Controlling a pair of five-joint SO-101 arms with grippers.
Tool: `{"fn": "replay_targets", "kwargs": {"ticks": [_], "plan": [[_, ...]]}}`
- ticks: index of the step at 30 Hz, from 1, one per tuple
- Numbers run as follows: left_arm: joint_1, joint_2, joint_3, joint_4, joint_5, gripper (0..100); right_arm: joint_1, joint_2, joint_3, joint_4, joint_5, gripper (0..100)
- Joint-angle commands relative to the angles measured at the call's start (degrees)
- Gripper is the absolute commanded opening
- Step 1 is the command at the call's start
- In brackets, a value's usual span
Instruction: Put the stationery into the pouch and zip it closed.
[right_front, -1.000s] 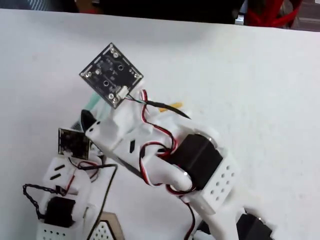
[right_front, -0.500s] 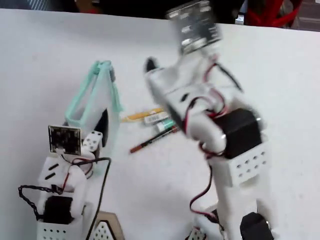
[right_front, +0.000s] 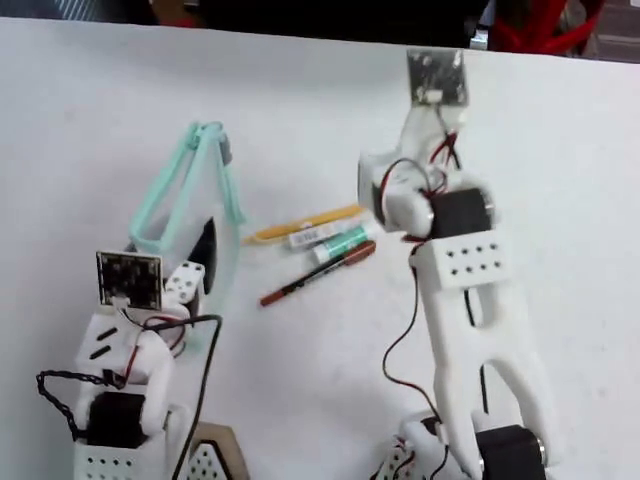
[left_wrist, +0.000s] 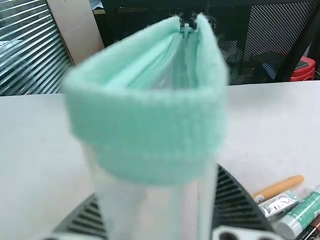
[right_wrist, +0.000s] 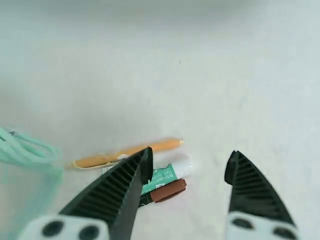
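A clear pouch with a mint-green zip rim (right_front: 190, 190) stands upright on the white table, its mouth open at the top. My left gripper (right_front: 196, 268) is shut on the pouch's near end; the green rim (left_wrist: 150, 120) looms close in the left wrist view. An orange pen (right_front: 305, 222), a white tube (right_front: 312, 236), a green tube (right_front: 342, 242) and a brown-capped pen (right_front: 318, 272) lie just right of the pouch. Hovering open above them is my right gripper (right_wrist: 190, 155), holding nothing; the orange pen (right_wrist: 127, 152) and green tube (right_wrist: 167, 174) sit below its fingers.
The right arm (right_front: 455, 250) stretches from the front edge toward the table's middle. A wooden piece (right_front: 215, 455) sits at the front beside the left arm's base. Bare white table (right_front: 560, 180) spreads to the right and back.
The right arm has swung away from over the pouch, to the right and back, uncovering the pouch and pens. The left arm still holds the pouch in place.
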Motion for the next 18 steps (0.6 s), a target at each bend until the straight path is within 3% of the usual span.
{"fn": "replay_targets", "kwargs": {"ticks": [1, 7, 15, 18], "plan": [[-0.2, -0.7, -0.2, -1.5, 0.1, 20, 0.6, -0.2, 8.5, -11.1, 0.1, 23.2], [0.0, -0.7, -0.2, -1.5, 0.1, 20, 1.3, -0.1, 14.3, -14.6, 6.0, 23.2], [0.0, -0.7, -0.2, -1.5, 0.0, 20, 3.6, -0.1, 23.6, -25.6, -7.3, 23.2], [0.0, -0.7, -0.2, -1.5, 0.0, 20, 2.4, 0.0, 24.8, -26.0, -8.3, 23.2]]}}
